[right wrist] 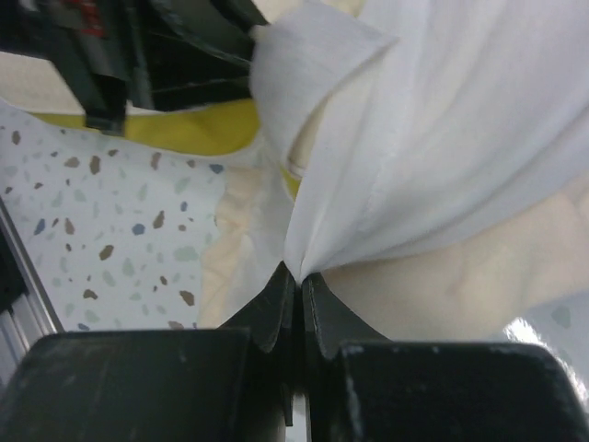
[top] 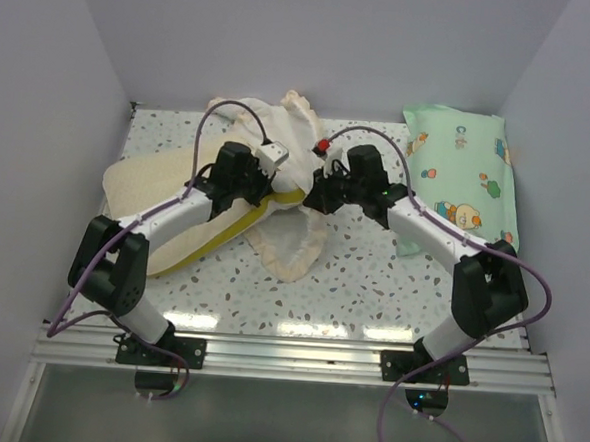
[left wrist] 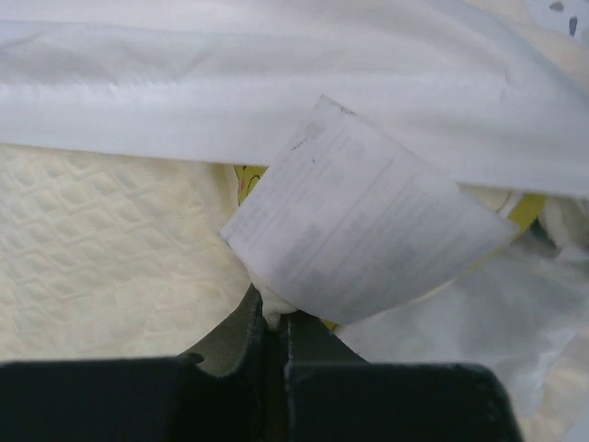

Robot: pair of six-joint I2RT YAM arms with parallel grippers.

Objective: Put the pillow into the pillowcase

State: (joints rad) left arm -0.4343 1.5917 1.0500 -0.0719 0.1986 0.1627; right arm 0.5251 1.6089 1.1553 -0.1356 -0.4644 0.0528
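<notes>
You're looking at a flat pale cream-yellow cloth pillow (left wrist: 101,249) with a fine quilted, dimpled face. The limp white-and-cream cloth pillowcase (right wrist: 460,138) looks thin, smooth and matt, with stitched seams. Its white rectangular label (left wrist: 359,221) looks papery and faintly printed. The right gripper (right wrist: 296,273) is matt black plastic. The speckled terrazzo-pattern table (top: 372,276) is smooth and slightly glossy, and the mint-green cartoon-print pillow (top: 463,176) has a smooth cloth cover.
</notes>
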